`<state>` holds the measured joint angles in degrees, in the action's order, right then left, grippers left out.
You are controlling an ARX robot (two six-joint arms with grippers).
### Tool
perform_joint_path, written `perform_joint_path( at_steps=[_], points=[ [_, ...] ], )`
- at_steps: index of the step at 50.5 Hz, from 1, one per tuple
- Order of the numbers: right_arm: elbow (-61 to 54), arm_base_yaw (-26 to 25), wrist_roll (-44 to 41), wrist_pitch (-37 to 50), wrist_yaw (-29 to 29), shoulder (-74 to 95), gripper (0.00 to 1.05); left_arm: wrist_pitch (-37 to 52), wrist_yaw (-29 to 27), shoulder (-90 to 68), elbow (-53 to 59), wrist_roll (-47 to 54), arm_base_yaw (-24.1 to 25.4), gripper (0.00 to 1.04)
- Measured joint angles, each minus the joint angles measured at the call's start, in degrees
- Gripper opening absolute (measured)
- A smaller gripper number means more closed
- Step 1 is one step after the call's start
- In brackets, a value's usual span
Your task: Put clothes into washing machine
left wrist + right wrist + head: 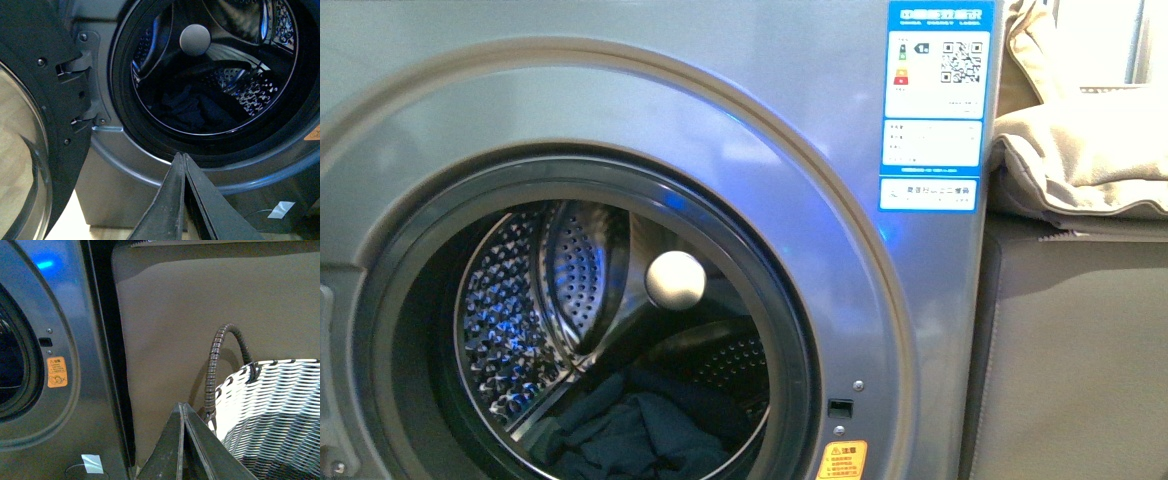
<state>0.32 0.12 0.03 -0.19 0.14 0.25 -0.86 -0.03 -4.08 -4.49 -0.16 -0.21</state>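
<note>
Clothes (640, 435): dark navy heap lying low inside the washing machine's drum (535, 290), at its floor, behind the porthole rim; no buttons can be made out in the shadow.
Washing machine (820, 110): silver-grey front loader, porthole uncovered, perforated steel drum lit blue within.
Door (30, 150): swung wide on its hinge (75, 65), standing clear of the washing machine's opening.
Left gripper (184, 160): outside the washing machine, just below the porthole rim; fingers pressed together tip to tip, nothing between them.
Right gripper (184, 407): off to the washing machine's side, facing the grey-beige cabinet (200, 315); fingers closed flat against each other, carrying nothing.
Basket (275, 410): white woven, dark handle (220, 365), beside the washing machine past the cabinet face; its inside cannot be seen from here.
Beige padded fabric (1090, 150): folded on top of the cabinet next to the washing machine; not part of the load.
Step in hand: by the look of it, the drop is done; the garment sits in the drum and both arms are free of it.
Next move: likely either a check of the basket for more garments or closing the door. Shutting it calls for the left arm to get behind the door's outer edge and push it toward the washing machine until the latch catches.
</note>
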Motion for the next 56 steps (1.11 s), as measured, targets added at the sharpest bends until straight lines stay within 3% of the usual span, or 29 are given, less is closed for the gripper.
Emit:
perform_joint_path(
  at_steps=[56],
  points=[
    [0.0, 0.0, 0.0, 0.0, 0.0, 0.0, 0.02, 0.6, 0.0, 3.9, 4.0, 0.0, 0.0, 0.04]
  ],
)
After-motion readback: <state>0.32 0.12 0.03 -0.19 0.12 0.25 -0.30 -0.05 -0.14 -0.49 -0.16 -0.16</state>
